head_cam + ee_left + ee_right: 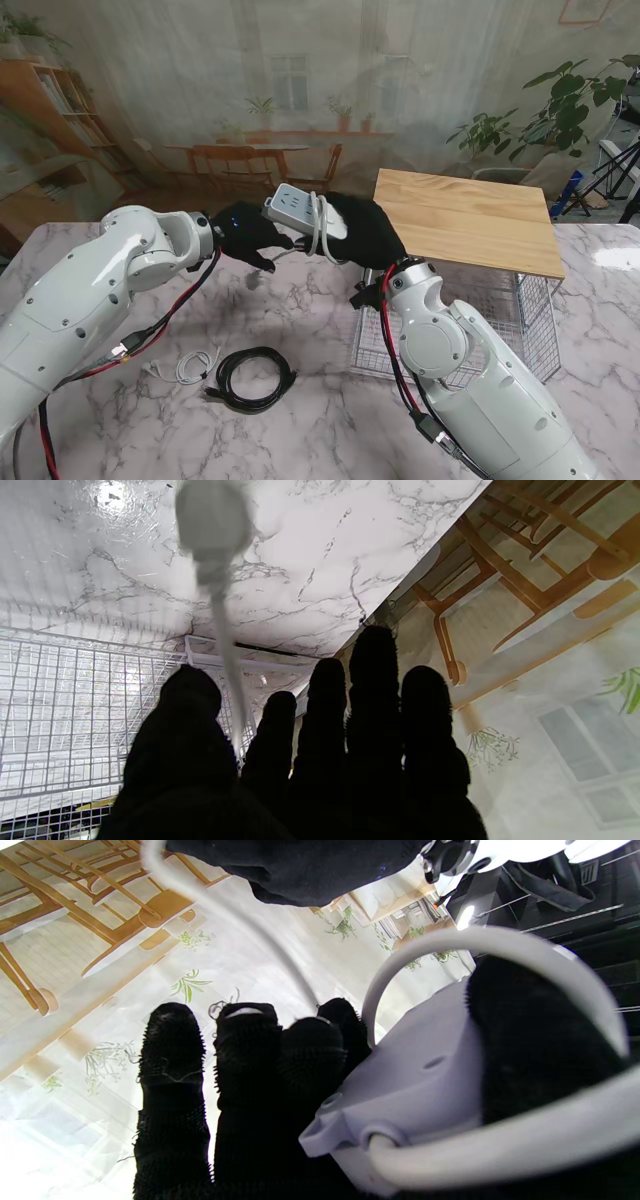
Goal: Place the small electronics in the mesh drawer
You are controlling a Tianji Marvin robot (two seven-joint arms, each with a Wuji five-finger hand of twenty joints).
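The power strip [300, 212], a white plastic block with its cord looped around it, is up in the air between the two black-gloved hands, over the marble table [300, 310] and just left of the mesh drawer [520, 320]. From the stand's view the right hand [365, 235] has it clasped at one end, while the left hand [250, 235] sits close against the other end; whether that hand actually grips anything I cannot tell. The right wrist view gives what the stand misses: the strip's smooth underside with small recesses, the thumb [535, 1040] pressed across it and the rounded cord [500, 945] arching over. The left wrist view shows five fuzzy fingers fairly straight and close together, a blurred white plug [212, 525] dangling, and the white wire grid of the drawer beyond. One drawer sits under one pale wooden top [465, 215]. Nearer to me on the table lie two coiled cables, one black [252, 378] and one white [185, 367].
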